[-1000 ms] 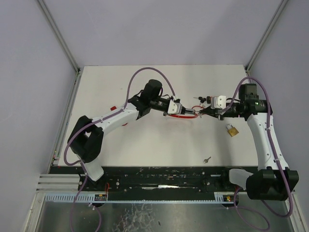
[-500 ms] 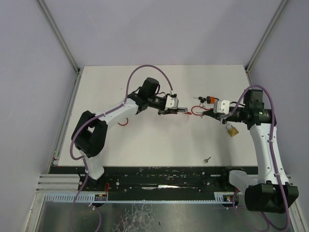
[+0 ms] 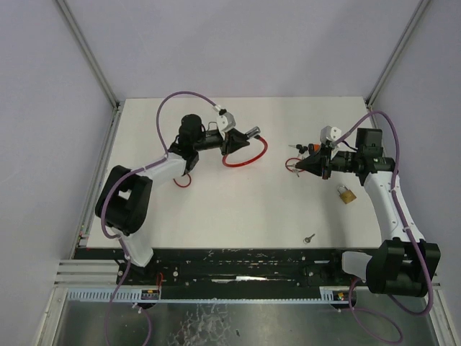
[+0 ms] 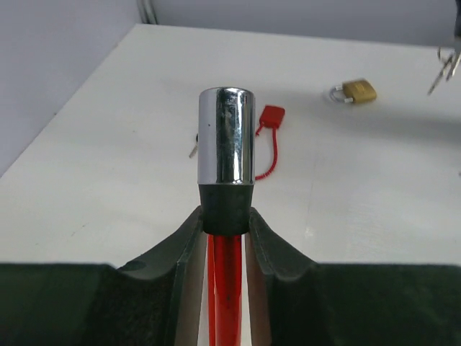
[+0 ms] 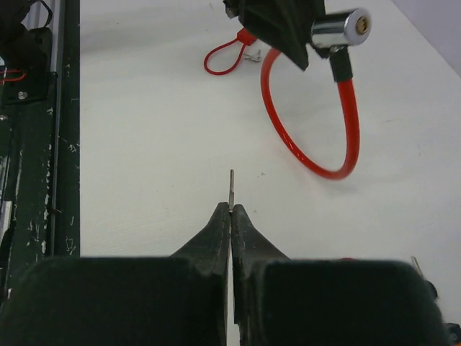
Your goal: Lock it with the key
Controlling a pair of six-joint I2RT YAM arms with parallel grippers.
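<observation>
- Overhead first: the left gripper (image 3: 238,139) is clamped on the cable lock (image 3: 248,137), just behind its chrome lock head (image 3: 253,132). The head points toward the right arm.
- The red cable (image 3: 245,161) curves in a loop from the chrome lock head toward the arm bases.
- To the right of the chrome lock head and well apart from it, the right gripper (image 3: 301,164) has its fingers pressed together on the key. The key is too small to make out from up here.
- A brass padlock (image 3: 347,194) lies on the white table (image 3: 216,209), farther right of the chrome lock head than the right gripper. A loose key (image 3: 309,237) lies right of the head too, near the table's front edge.
- From the left wrist, the fingers (image 4: 180,249) squeeze a black collar (image 4: 225,209) directly under the chrome lock head (image 4: 225,137). The red cable (image 4: 223,288) runs down between them.
- Beyond the chrome lock head, just to its right, a red seal tag (image 4: 271,115) lies flat. The brass padlock (image 4: 355,91) sits farther off on the same side.
- From the right wrist, the right gripper (image 5: 230,209) is closed tight on the key (image 5: 231,186), whose thin blade sticks straight out of the tips.
- The chrome lock head (image 5: 342,29) is ahead of that blade and off to its right, well apart. Its keyhole face is turned this way, and the red cable (image 5: 317,122) loops beneath it.
</observation>
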